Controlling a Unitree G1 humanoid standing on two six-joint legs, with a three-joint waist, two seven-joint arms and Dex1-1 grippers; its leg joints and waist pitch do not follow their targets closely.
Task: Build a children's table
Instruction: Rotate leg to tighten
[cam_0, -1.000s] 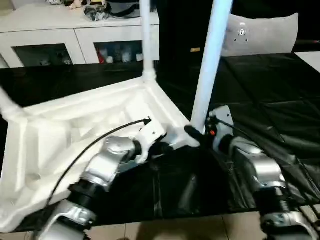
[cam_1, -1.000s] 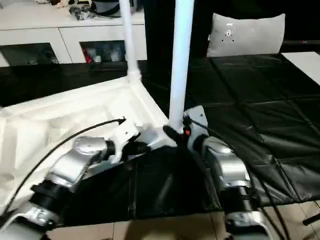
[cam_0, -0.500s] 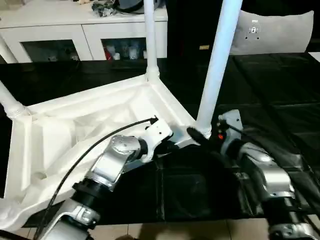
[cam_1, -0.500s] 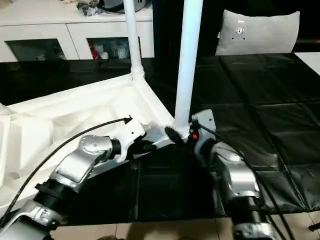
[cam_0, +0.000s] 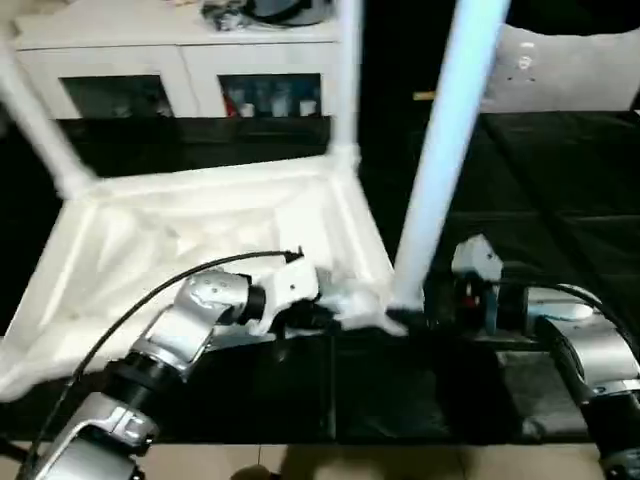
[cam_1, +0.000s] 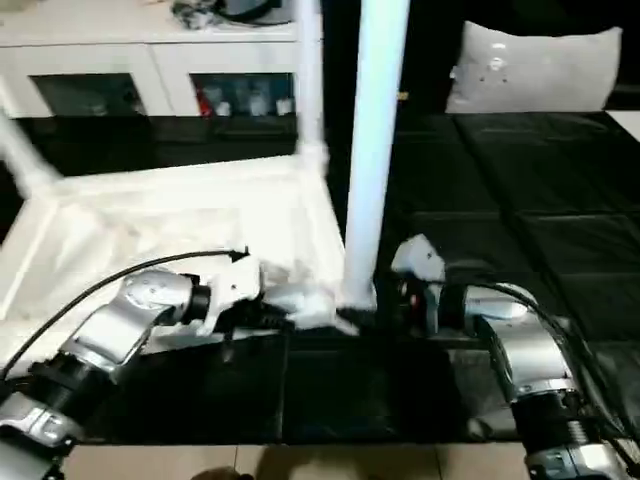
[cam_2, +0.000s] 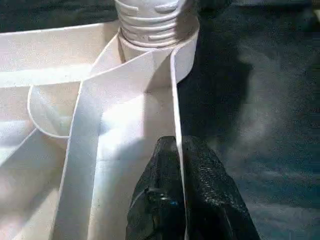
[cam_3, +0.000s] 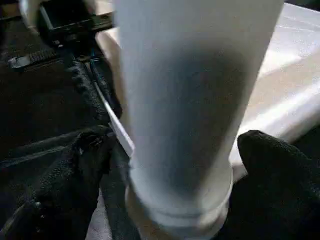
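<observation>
From the left eye view I see the tabletop (cam_0: 200, 230) lying upside down on the black mat (cam_0: 560, 200), its ribbed underside facing up. Three legs stand in corner sockets: the near leg (cam_0: 440, 160) rises from the corner closest to me, a far leg (cam_0: 345, 80) stands behind it, and a third leg (cam_0: 35, 125) leans at the far left corner. My left gripper (cam_0: 315, 315) sits at the tabletop's near edge, just beside the near leg's base. My right gripper (cam_0: 420, 315) reaches in from the right at that same base. Behind the mat stands a white cabinet (cam_0: 180, 60) with glass doors, and a grey cushion (cam_0: 570, 70) lies at the far right.

The right eye view gives the same layout: the near leg (cam_1: 370, 160) stands upright in its socket between my two silver forearms.

Through the left wrist view, my left gripper (cam_2: 180, 170) is clenched on the tabletop's thin rim wall (cam_2: 175, 100), one black finger on each side of it. Just beyond, the threaded end of the leg (cam_2: 150, 20) sits in the round corner socket.

Through the right wrist view, the near leg (cam_3: 195, 100) stands between my right gripper's fingers (cam_3: 75, 175), which are spread wide on either side of it; I see a gap at each finger, so the gripper is released.
</observation>
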